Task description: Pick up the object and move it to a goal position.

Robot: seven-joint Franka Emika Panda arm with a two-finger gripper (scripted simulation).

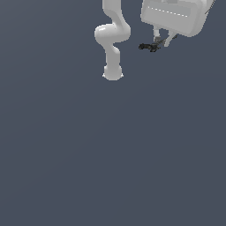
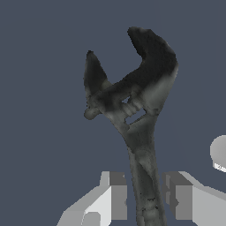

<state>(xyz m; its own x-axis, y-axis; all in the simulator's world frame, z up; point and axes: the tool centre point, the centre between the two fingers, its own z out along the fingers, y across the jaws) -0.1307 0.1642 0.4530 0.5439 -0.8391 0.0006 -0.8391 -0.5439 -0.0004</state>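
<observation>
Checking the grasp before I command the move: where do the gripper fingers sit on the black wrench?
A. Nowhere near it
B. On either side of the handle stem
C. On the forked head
B: in the wrist view the fingers flank the stem of the black wrench, forked head pointing away from the gripper.

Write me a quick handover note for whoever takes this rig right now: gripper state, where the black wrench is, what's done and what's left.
Gripper: white two-finger gripper, its fingers on either side of the handle of the small black adjustable wrench; it looks open around it.
Wrench: in the exterior view it lies between the open fingertips, its forked head sticking out towards that view's left, apparently still on the dark floor.
Done: fingers placed around the handle, by the look of it.
Left: close on the handle, lift, and carry to the goal; no goal marker shows in either view.
</observation>
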